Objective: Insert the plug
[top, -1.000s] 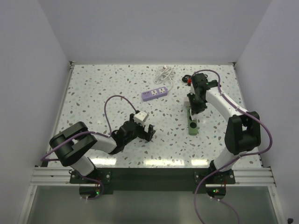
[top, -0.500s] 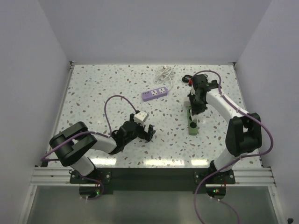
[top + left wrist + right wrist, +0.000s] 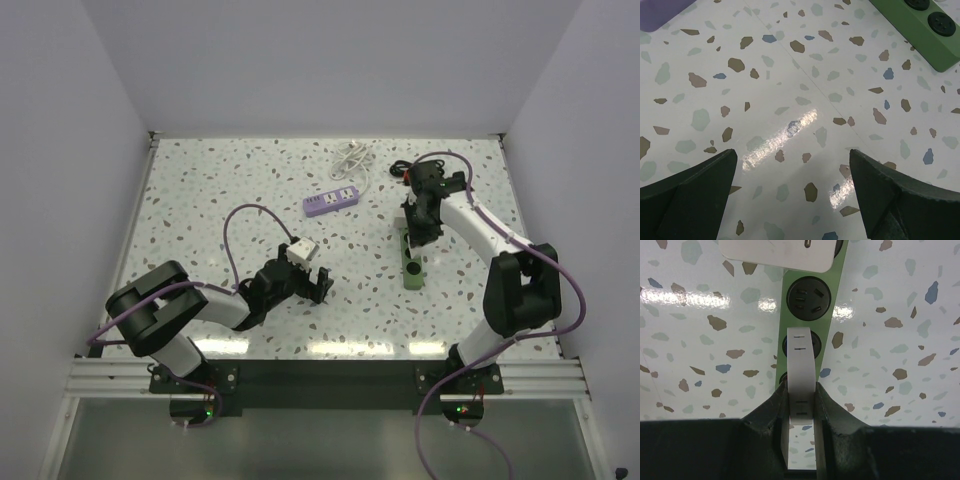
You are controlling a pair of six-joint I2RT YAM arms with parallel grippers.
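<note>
Right gripper (image 3: 801,396) pinches the white plug (image 3: 801,355) by its sides; probably light, rigid, slippery. Left gripper (image 3: 795,196) gapes wide, empty

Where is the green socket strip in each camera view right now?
Top external: green socket strip, right of centre.
Left wrist: top right corner, two black sockets showing.
Right wrist: centre, running up the frame behind the white plug pinched in the fingers.
Shared landmark: the speckled tabletop around it.

green strip (image 3: 920,27): cut by edge | purple strip (image 3: 657,12): corner only | white plug (image 3: 802,365): base hidden by fingers (image 3: 835,410)
</note>
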